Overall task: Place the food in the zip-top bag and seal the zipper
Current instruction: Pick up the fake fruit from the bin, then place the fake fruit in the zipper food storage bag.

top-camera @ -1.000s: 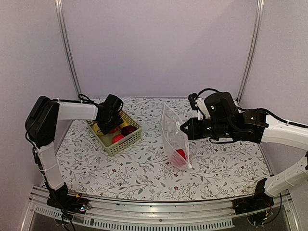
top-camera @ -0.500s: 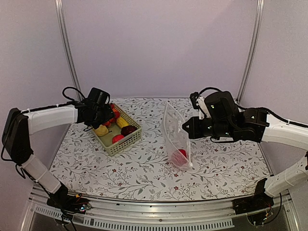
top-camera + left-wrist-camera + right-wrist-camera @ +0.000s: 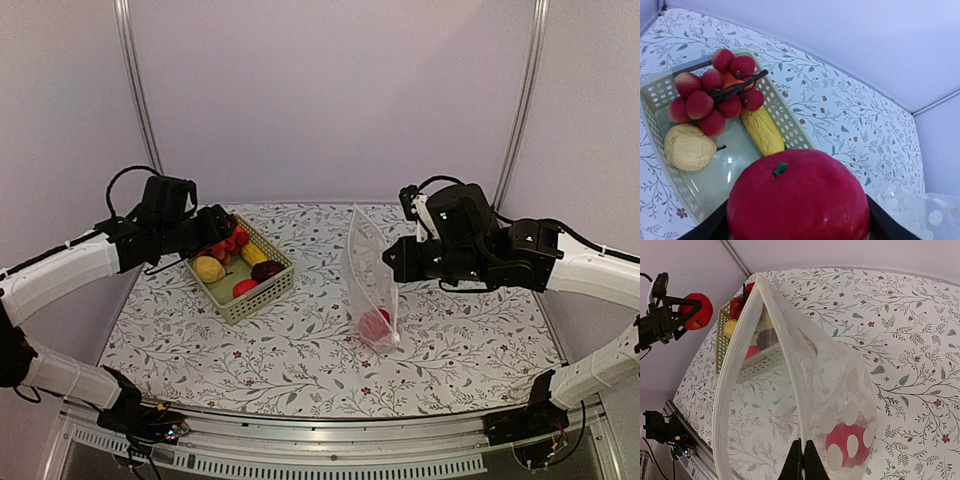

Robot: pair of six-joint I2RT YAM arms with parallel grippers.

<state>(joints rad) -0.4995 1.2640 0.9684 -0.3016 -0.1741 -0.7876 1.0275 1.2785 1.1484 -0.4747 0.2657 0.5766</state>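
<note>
One red fruit (image 3: 850,442) already lies at the bottom of the zip-top bag (image 3: 372,265). A second, a red apple (image 3: 797,200), is clamped between the fingers of my left gripper (image 3: 797,225), well to the left of the bag and raised above the table. The basket (image 3: 255,295) with the remaining food sits between the apple and the bag, nearer the apple.

My right gripper (image 3: 802,460) is pinched tight on the bag's right-hand lip and lifts it, so the bag stands up and the zipper (image 3: 725,390) curves open in a long loop facing left.

As I read it, the step in hand is carrying the apple across to that mouth. I want to bring it in high and come down through the widest part of the loop, well left of the pinch. The wrist should tilt so the apple drops clear of the strip and does not push the left lip shut. I let go only once the apple is below the zipper. The right grip should stay firm, since a sagging lip would narrow the opening.
</note>
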